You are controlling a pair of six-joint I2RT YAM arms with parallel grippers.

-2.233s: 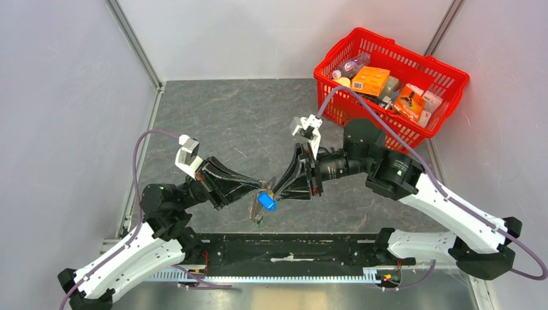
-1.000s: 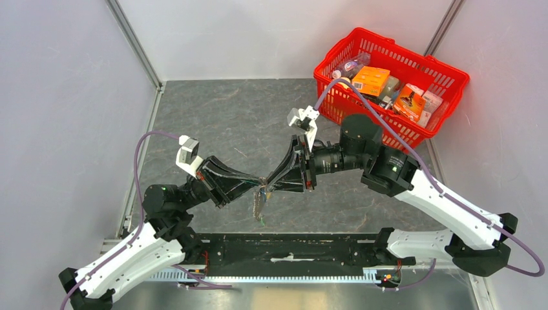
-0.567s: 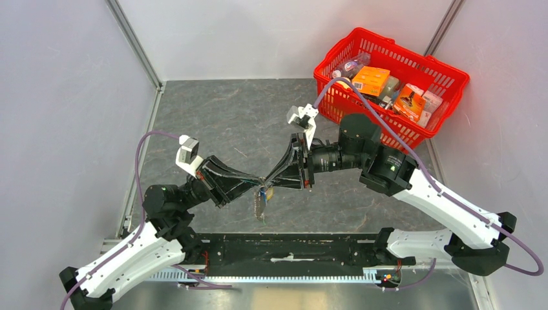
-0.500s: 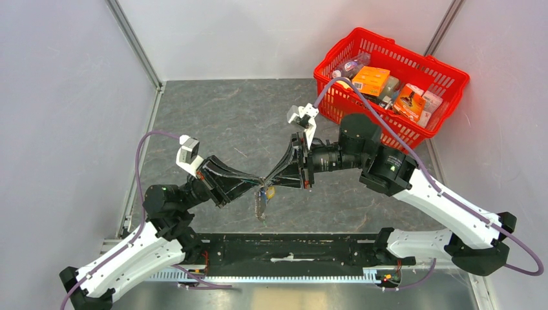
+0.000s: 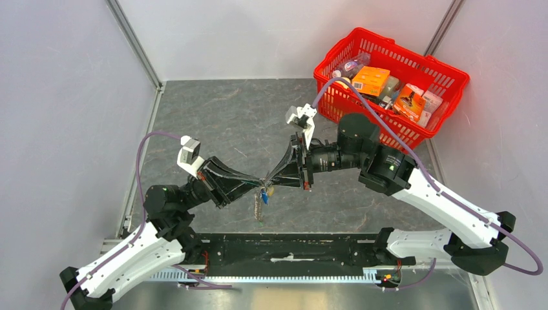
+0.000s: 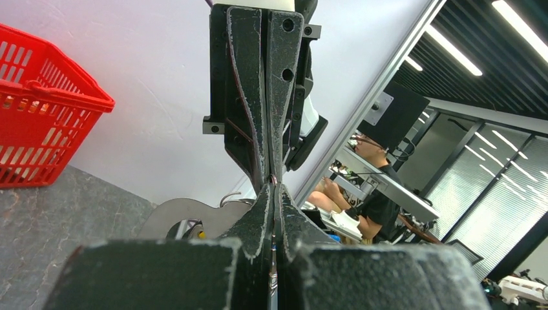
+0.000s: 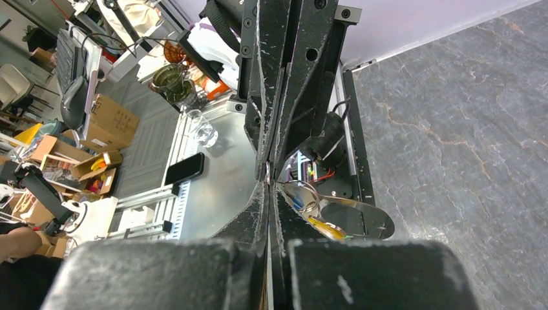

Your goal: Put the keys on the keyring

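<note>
left gripper [image 5: 257,185] and right gripper [image 5: 272,180] both clenched, tip to tip on the keyring [image 5: 261,199], it hangs under them above the grey table [image 5: 213,116], red basket [image 5: 454,76] at far right, orange boxes [image 5: 371,80] inside, print too small to read

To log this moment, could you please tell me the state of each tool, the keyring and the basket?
left tool: shut, tip against the right tool's.
right tool: shut.
keyring: hanging below the meeting tips; which tool pinches it is unclear.
red basket: upright, partly full.
</note>
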